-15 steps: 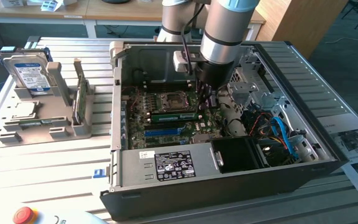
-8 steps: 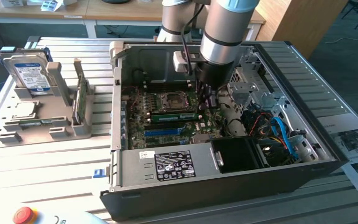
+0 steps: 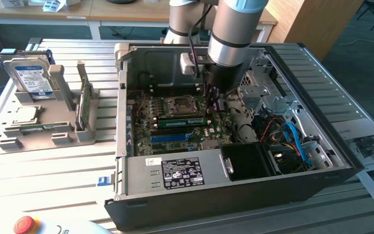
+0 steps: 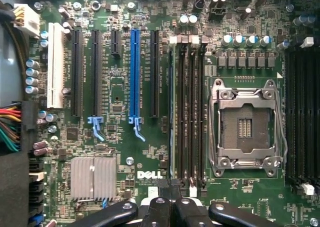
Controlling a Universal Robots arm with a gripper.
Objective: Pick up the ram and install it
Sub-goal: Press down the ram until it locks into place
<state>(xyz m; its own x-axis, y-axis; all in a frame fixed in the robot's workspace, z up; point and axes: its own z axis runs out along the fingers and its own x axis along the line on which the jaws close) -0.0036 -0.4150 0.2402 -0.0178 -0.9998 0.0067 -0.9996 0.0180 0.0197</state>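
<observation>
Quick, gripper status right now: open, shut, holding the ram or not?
Gripper: shut, over the motherboard beside the memory slots; it is not holding the ram.

The robot arm comes down almost vertically from the top of the exterior view, its silver and light blue segments standing upright and its black wrist part pointing straight down. The gripper hangs at the lower end of the wrist, and its fingers are closed together. In the wrist view the gripper shows as black linkage bars with round bolts, and the two fingers meet in the middle.
</observation>
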